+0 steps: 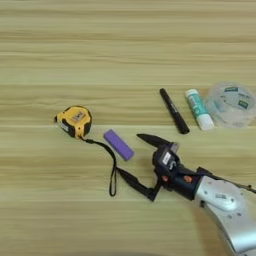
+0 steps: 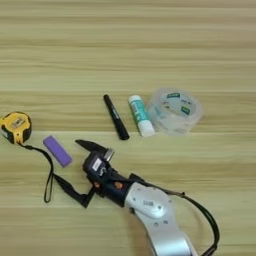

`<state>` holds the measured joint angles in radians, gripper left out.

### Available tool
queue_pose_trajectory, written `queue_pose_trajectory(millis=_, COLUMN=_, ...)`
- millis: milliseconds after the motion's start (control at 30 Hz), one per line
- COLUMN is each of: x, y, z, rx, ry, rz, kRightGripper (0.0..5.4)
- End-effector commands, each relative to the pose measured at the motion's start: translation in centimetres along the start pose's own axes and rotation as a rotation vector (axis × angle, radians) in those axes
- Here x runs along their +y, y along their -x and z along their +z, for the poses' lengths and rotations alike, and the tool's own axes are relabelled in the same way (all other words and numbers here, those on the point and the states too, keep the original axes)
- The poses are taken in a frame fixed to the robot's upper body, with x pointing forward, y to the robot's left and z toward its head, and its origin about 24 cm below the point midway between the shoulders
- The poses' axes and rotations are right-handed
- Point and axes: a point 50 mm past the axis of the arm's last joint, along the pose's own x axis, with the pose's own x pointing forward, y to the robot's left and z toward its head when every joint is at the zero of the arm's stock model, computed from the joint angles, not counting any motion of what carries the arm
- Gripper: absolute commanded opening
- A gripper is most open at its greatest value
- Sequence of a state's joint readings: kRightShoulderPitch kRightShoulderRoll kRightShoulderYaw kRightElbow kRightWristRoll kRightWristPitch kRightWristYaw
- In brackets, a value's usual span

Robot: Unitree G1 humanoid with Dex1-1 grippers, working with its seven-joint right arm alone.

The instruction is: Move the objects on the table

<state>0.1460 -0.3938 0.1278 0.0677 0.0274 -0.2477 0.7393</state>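
I see my claw (image 1: 139,162) spread wide apart on the tabletop (image 1: 125,50), just right of the purple block (image 1: 119,144).

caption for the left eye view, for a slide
Open right gripper beside purple block and tape measure strap on wooden table.
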Motion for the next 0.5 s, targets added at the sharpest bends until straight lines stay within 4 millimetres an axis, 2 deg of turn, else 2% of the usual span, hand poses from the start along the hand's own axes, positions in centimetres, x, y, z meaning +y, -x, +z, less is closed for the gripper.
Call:
queue_pose_trajectory(millis=33, x=-0.8, y=-0.7, z=-0.1, rx=0.033, ry=-0.016, rz=-0.062, kRightGripper=5.37)
queue_pose_trajectory(millis=233, x=-1.8, y=-0.9, z=-1.2, rx=0.095, ry=-0.121, rz=-0.146, kRightGripper=5.37)
queue_pose_trajectory(millis=333, x=-2.2, y=-0.9, z=-2.0, rx=0.136, ry=-0.202, rz=-0.169, kRightGripper=5.04)
queue_pose_trajectory(millis=500, x=-0.7, y=-1.0, z=-3.4, rx=0.217, ry=-0.318, rz=-0.087, kRightGripper=4.35)
